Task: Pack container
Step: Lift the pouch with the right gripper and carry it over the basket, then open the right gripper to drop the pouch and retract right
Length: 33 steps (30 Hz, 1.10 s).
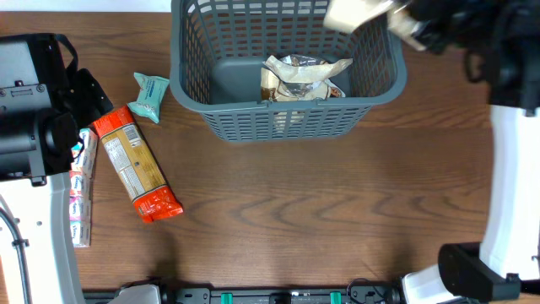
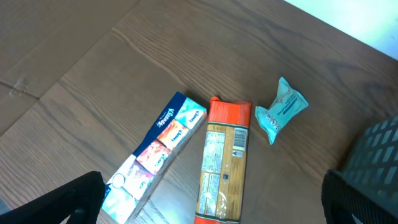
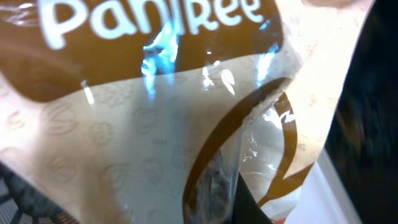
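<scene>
The dark grey container [image 1: 192,93] stands at the back middle of the table. A crinkled cream and clear snack bag [image 1: 299,78] lies inside it. My right gripper [image 1: 403,24] is shut on a cream and brown snack bag [image 1: 354,13] and holds it above the container's far right corner. That bag [image 3: 143,124] fills the right wrist view, with one dark finger [image 3: 249,205] below it. My left gripper [image 2: 208,202] is open above the packs at the left; its corner of the container [image 2: 379,149] shows at the right.
An orange pasta pack [image 1: 135,165] [image 2: 222,168], a long tissue pack [image 1: 80,190] [image 2: 155,152] and a small teal pack [image 1: 149,95] [image 2: 281,109] lie on the wooden table left of the container. The arm bases stand at the front edge.
</scene>
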Each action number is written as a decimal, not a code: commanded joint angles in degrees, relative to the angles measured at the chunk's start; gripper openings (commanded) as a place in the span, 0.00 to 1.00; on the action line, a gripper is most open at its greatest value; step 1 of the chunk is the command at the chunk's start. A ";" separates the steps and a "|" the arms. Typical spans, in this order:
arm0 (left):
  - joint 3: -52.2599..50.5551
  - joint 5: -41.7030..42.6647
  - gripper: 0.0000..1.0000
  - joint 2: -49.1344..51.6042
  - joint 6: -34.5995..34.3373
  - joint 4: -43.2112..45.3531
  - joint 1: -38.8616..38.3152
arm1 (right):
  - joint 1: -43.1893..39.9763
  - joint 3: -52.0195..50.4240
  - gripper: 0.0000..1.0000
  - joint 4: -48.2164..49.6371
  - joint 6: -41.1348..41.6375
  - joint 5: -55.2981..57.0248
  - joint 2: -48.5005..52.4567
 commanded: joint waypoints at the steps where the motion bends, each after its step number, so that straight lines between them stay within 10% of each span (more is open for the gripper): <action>1: 0.13 -0.50 1.00 -0.11 -0.26 -0.20 0.31 | 3.87 0.04 0.01 -0.94 -16.11 -2.56 3.72; 19: 0.13 -0.50 1.00 -0.11 -0.28 -0.24 0.31 | 8.46 0.04 0.03 -6.62 -8.79 -4.35 29.75; 26: 0.13 -0.50 0.99 -0.11 -0.28 -0.24 0.31 | 8.39 -0.02 0.74 -12.13 -4.72 -2.97 28.85; 33: 0.13 -0.50 0.99 -0.11 -0.28 -0.26 0.31 | 7.89 1.68 0.81 -9.25 -4.63 -2.99 20.15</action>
